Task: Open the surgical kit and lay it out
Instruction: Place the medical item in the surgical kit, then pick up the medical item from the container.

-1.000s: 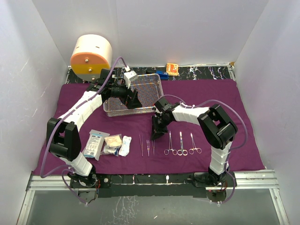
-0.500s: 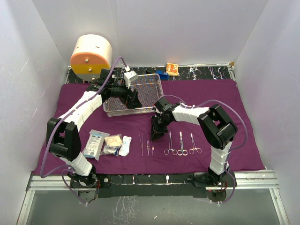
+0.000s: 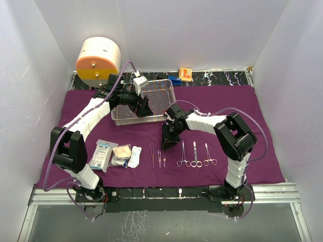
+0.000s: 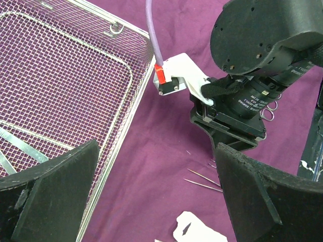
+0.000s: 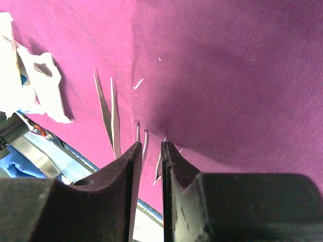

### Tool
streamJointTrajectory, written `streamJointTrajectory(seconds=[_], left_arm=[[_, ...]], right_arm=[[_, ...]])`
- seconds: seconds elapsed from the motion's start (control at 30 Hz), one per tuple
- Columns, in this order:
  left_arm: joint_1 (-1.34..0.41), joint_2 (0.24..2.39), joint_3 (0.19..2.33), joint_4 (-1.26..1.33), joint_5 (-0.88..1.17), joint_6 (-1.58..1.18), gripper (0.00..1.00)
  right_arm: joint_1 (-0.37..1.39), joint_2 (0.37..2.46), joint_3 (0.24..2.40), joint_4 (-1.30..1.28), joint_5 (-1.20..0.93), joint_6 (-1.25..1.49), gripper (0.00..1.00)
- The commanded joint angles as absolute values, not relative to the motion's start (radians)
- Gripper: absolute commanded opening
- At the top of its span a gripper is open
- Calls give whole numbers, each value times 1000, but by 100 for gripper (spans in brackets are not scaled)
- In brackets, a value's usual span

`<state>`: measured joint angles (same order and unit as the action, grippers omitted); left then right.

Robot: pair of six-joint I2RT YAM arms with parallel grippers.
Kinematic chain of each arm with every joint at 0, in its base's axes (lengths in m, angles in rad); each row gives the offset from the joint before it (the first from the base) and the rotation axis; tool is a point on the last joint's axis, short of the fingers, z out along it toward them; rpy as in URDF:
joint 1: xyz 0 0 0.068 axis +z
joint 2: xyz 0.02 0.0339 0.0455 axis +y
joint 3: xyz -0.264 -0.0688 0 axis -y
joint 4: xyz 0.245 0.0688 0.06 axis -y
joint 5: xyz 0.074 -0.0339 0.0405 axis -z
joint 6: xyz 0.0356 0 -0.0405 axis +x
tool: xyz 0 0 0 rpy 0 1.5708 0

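**Kit laid out on the cloth; parts of the tray hidden by the left arm**

From above, the left gripper (image 3: 144, 108) hangs over the near part of the tray (image 3: 164, 93) and covers that part. Its wrist camera shows its jaws spread wide with nothing between them. A flat metal strip (image 4: 20, 146) lies in the tray, cut off by one finger (what it is cannot be told).

The right gripper (image 3: 166, 143) is a dark mass in the top view, with its fingertips hard to make out. In its own wrist view the right gripper (image 5: 150, 147) has its jaws parted by a narrow gap and holds nothing. It hangs just above the tweezers (image 5: 107, 116).

The purple cloth (image 3: 262, 131) lies spread flat across the table. The tray sits on its far part, long side roughly crosswise and slightly skewed. Along the near part runs a row: packets (image 3: 103, 154), gauze (image 3: 134, 156), tweezers (image 3: 158, 157), then three forceps (image 3: 195, 156). The thin tools lie parallel, long axes running near to far. The forceps have their ring handles toward the arms' bases and their tips toward the tray. Which way the tweezers point is too small to tell.
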<state>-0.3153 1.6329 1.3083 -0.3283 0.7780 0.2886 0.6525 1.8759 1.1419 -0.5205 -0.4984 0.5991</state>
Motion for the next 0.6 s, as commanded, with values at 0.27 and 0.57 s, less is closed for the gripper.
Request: streamJointTrajectory(seconds=[0.27, 0.57], left_arm=[[-308, 1610, 1293, -307, 795, 302, 99], [-307, 1589, 1281, -241, 618, 226, 98]], right_arm=[[656, 1767, 1228, -529, -467, 552, 22], [603, 1628, 1307, -523, -405, 453, 27]])
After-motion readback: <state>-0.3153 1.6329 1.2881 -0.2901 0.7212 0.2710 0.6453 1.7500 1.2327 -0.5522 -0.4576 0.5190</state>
